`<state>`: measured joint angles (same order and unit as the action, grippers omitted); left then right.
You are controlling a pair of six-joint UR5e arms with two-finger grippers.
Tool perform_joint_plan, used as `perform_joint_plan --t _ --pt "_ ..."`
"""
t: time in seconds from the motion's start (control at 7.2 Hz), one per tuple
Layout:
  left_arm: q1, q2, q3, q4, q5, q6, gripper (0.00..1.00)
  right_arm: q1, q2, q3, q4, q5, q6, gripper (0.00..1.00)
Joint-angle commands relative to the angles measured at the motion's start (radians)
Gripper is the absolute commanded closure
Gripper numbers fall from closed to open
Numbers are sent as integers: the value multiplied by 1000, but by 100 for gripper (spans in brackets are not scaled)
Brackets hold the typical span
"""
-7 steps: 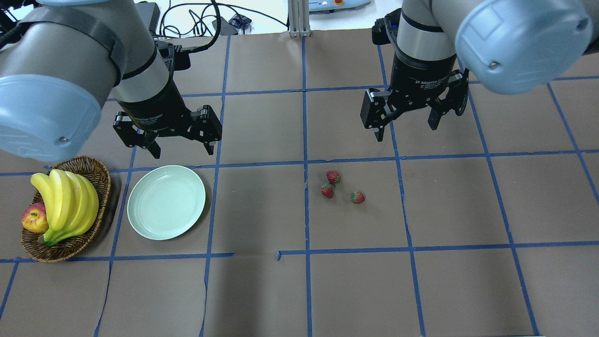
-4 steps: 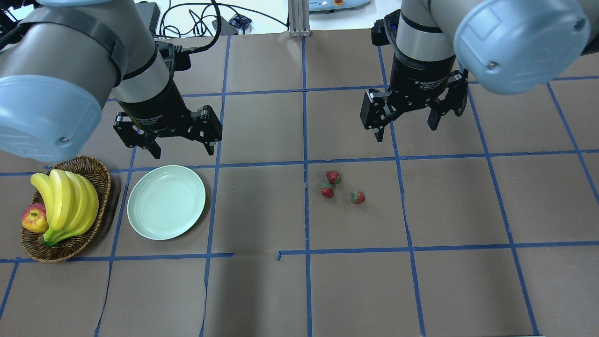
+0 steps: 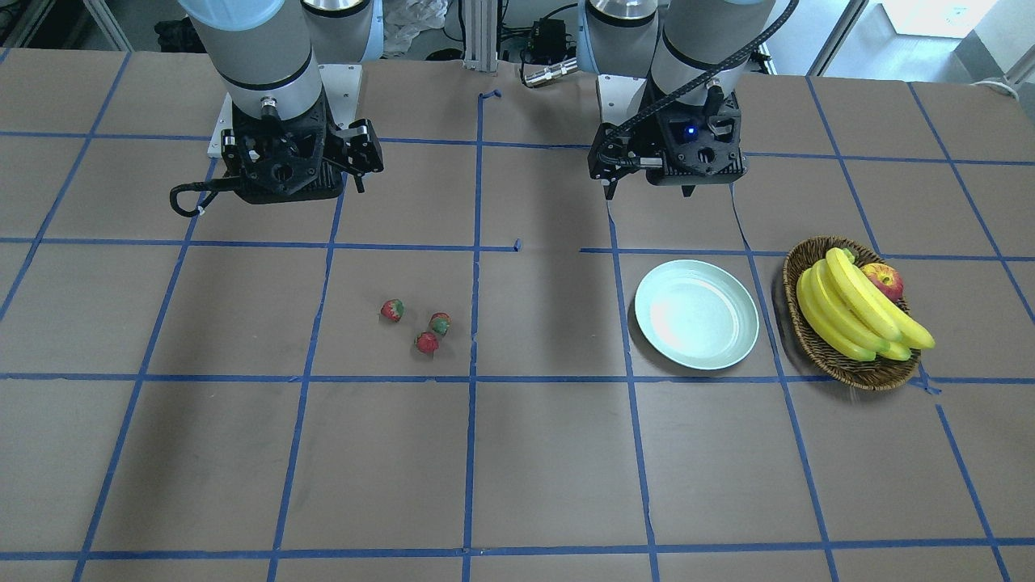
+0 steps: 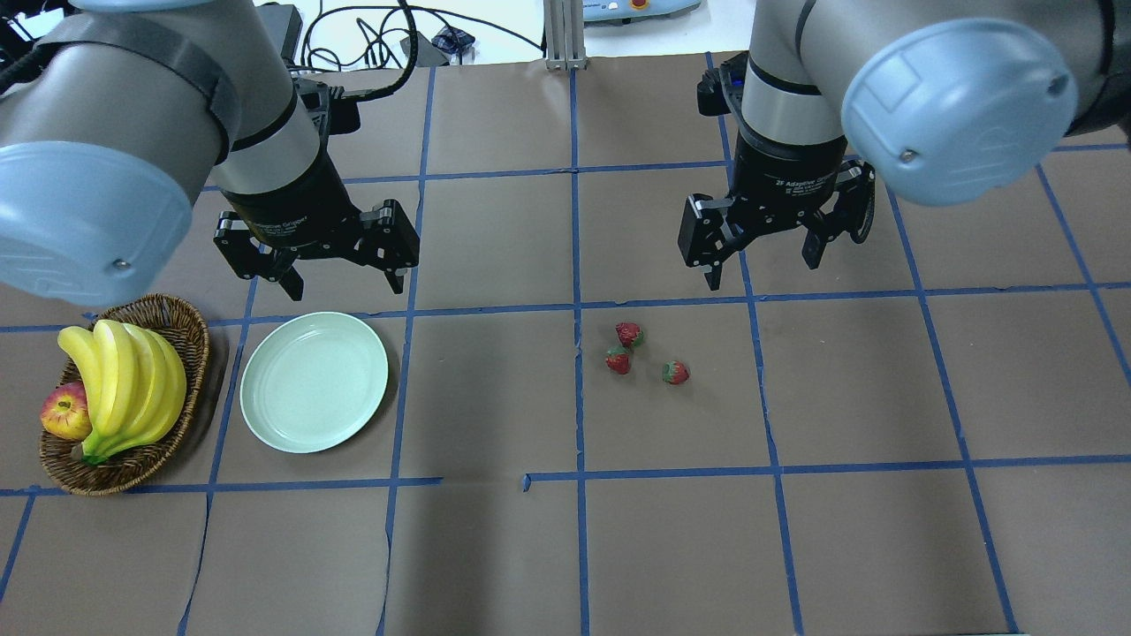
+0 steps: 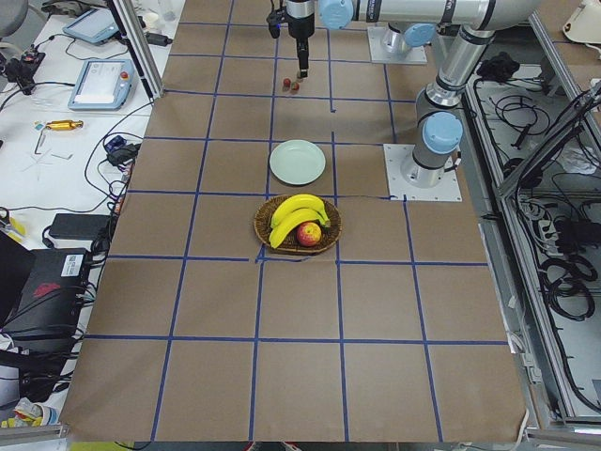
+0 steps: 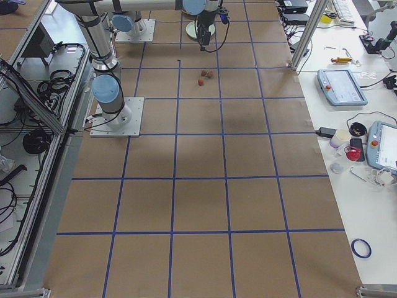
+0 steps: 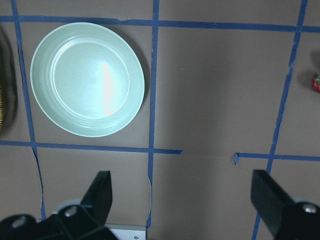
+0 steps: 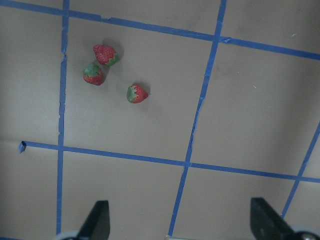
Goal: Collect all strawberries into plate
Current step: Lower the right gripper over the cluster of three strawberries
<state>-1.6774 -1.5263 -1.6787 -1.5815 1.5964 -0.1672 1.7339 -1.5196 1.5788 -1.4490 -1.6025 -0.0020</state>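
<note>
Red strawberries (image 4: 629,335): three, unmoved, clustered on brown paper surface (image 4: 495,548), well apart from plate (image 4: 314,382); dimpled skin, green caps
my right claw (image 4: 762,272): wide, empty; has just eased toward them, so I judge first pickup is starting
my left claw (image 4: 346,288): wide, unmoved, hangs near plate
plate: glossy mint, round, raised rim, empty

1. The table (image 4: 495,548) was covered in brown paper, with blue tape lines (image 4: 581,530) making big squares.
2. A white bench (image 6: 372,211) stood beside it, holding a tablet (image 6: 342,87).
3. Black cables (image 5: 563,268) lay along the other side.
</note>
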Motion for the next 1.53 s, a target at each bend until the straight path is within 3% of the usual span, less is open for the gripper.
perform_joint_plan --t 0.0,0.69,1.11,1.39 --pt "-1 0 -1 0 0 0 0 1 30 39 -55 13 0 0" --pt "-15 -2 -10 0 0 -2 0 3 82 384 -521 35 4 0" --pt "-16 -3 -10 0 0 -2 0 3 134 440 -593 113 -4 0" --pt "-16 -3 -10 0 2 -2 0 4 182 443 -651 105 -24 0"
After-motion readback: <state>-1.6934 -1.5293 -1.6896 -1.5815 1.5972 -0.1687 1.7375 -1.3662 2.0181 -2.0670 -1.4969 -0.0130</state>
